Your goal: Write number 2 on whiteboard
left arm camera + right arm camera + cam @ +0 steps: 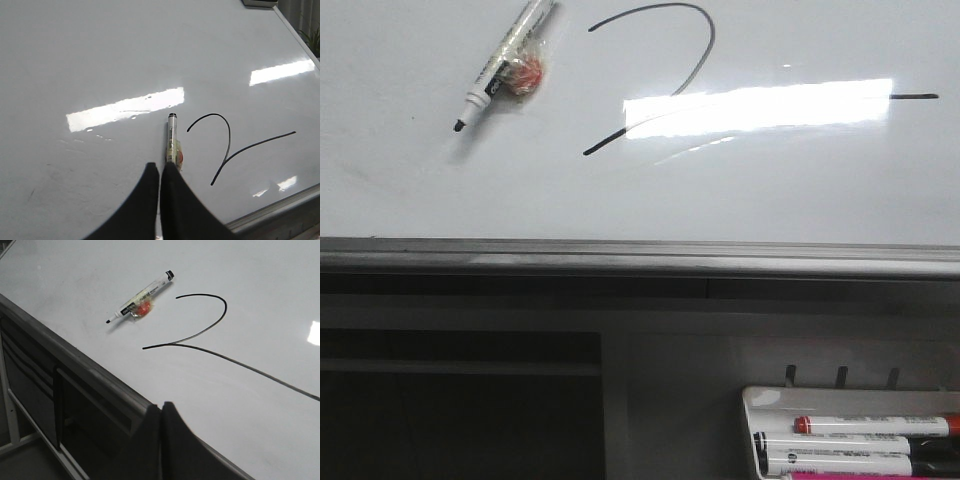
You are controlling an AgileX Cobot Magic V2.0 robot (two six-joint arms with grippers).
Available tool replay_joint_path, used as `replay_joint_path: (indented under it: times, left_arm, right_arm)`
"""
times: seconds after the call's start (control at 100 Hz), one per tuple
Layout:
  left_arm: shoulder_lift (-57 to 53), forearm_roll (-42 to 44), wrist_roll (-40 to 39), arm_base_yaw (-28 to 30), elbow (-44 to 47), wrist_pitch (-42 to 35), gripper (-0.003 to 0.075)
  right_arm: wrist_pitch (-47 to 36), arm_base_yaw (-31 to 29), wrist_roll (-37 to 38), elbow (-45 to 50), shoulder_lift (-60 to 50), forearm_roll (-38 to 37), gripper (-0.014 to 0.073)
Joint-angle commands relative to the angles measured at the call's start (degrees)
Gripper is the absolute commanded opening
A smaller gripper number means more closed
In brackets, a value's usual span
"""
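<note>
- Marker ink forms the thin black hand-drawn number 2 on the big glossy white whiteboard with its grey metal edge strip; you see hook, slant and long base.
- Your uncapped white marker pen with a black tip lies flat on the board, just left of the numeral, an orange-red blob taped to its barrel.
- Left end effector: fingers pressed together, nothing between them, tips well away from the pen.
- Right end effector: fingers pressed together, empty, over the board's near edge.
- Near right, a small white pen tray holds more markers.

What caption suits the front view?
Black hand-drawn number 2 on glossy whiteboard, uncapped marker lying beside it.
</note>
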Motion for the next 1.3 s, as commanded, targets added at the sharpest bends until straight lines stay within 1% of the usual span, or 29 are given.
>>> replay_joint_path:
  times: [0.0, 0.23, 0.28, 0.33, 0.43, 0.44, 0.47, 0.5, 0.54, 0.63, 0.64, 0.67, 0.71, 0.77, 0.9, 1.29]
  left_arm:
    - [-0.01, -0.99, -0.22, 0.11, -1.35, -3.95, -0.002]
    - [-0.01, -0.57, -0.22, 0.23, 0.65, -4.43, -0.002]
    - [-0.01, 1.28, 0.5, 0.5, 2.31, -7.65, -0.002]
    - [-0.12, 3.82, 0.6, 1.07, 4.67, -12.57, -0.002]
    - [-0.26, 7.07, 0.4, 2.79, 12.37, -21.55, -0.002]
    - [-0.26, 7.14, 0.31, 3.14, 12.93, -21.55, -0.002]
    - [-0.26, 7.68, -1.03, 3.91, 15.14, -23.72, -0.002]
    - [-0.26, 8.9, -4.22, 4.74, 17.67, -24.25, -0.002]
    - [-0.49, 10.48, -8.87, 5.99, 19.77, -23.82, -0.002]
    - [-1.5, 15.8, -24.1, 8.37, 23.76, -20.49, -0.002]
    - [-1.48, 16.13, -25.97, 8.51, 23.78, -19.74, -0.002]
    - [-1.48, 16.95, -28.31, 9.07, 23.63, -16.48, -0.002]
    - [-1.48, 17.37, -28.66, 9.38, 23.51, -13.42, -0.002]
    - [-1.48, 17.25, -28.66, 9.44, 23.67, -11.63, -0.002]
    - [-1.48, 16.61, -28.66, 9.44, 23.67, -4.22, -0.002]
    - [-1.48, 16.6, -28.66, 9.44, 23.67, -4.4, -0.002]
  right_arm:
    - [-4.06, -0.37, 0.09, -1.46, 0.3, 0.59, -0.0071]
    - [-4.06, -0.37, 0.09, -1.46, 0.3, 0.59, -0.0071]
    - [-4.06, -0.37, 0.09, -1.46, 0.3, 0.59, -0.0071]
    - [-4.06, -0.37, 0.09, -1.46, 0.3, 0.59, -0.0071]
    - [-4.06, -0.37, 0.09, -1.46, 0.3, 0.59, -0.0071]
    - [-4.06, -0.37, 0.09, -1.46, 0.3, 0.59, -0.0071]
    - [-4.06, -0.37, 0.09, -1.46, 0.3, 0.59, -0.0071]
    - [-4.06, -0.37, 0.09, -1.46, 0.3, 0.59, -0.0071]
    - [-4.06, -0.37, 0.09, -1.46, 0.3, 0.59, -0.0071]
    - [-4.06, -0.37, 0.09, -1.46, 0.3, 0.59, -0.0071]
    - [-4.06, -0.37, 0.09, -1.46, 0.3, 0.59, -0.0071]
    - [-4.06, -0.37, 0.09, -1.46, 0.3, 0.59, -0.0071]
    - [-4.06, -0.37, 0.09, -1.46, 0.3, 0.59, -0.0071]
    - [-4.06, -0.37, 0.09, -1.46, 0.3, 0.59, -0.0071]
    - [-4.06, -0.37, 0.09, -1.46, 0.3, 0.59, -0.0071]
    - [-4.06, -0.37, 0.09, -1.46, 0.3, 0.59, -0.0071]
